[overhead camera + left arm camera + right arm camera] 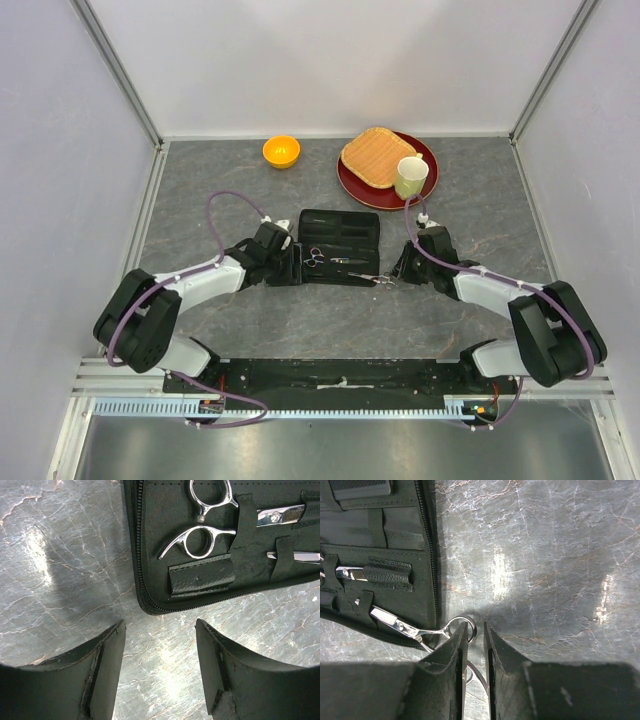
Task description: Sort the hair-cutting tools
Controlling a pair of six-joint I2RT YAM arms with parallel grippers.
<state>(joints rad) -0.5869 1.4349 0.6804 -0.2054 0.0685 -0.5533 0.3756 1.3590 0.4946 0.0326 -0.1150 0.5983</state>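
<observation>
Two slim silver scissors sit at the open black fabric case [352,220], which lies mid-frame in the top view on the grey, marble-veined table [210,180]. The inner scissors [205,525] are polished steel with small round finger rings and a curved tang. Their shank runs under a frayed black strap inside the case, in the upper right of the left wrist view. The outer scissors [400,626] lie along the case's lower edge. Their narrow blade points up and to the left towards a strap, and their thin wire-like ring hangs past the zip onto the stone.

The right gripper [476,630] has its flat, dark rubbery fingers [452,665] drawn almost together, closing on the rim of that ring at the bottom centre of its own view. The left gripper [160,630] is spread wide, its worn, scuffed pads [107,670] apart over bare stone just below the case's rounded, zipped corner and touching nothing.

One black comb [360,487] with fine straight teeth sits in a pocket at the upper left of the right wrist view.

Along the top of the overhead view stand a glossy orange bowl [281,151] and a round dark red plate [350,182]. The plate carries a tan ribbed square mat [372,155] and a pale mug [411,176].
</observation>
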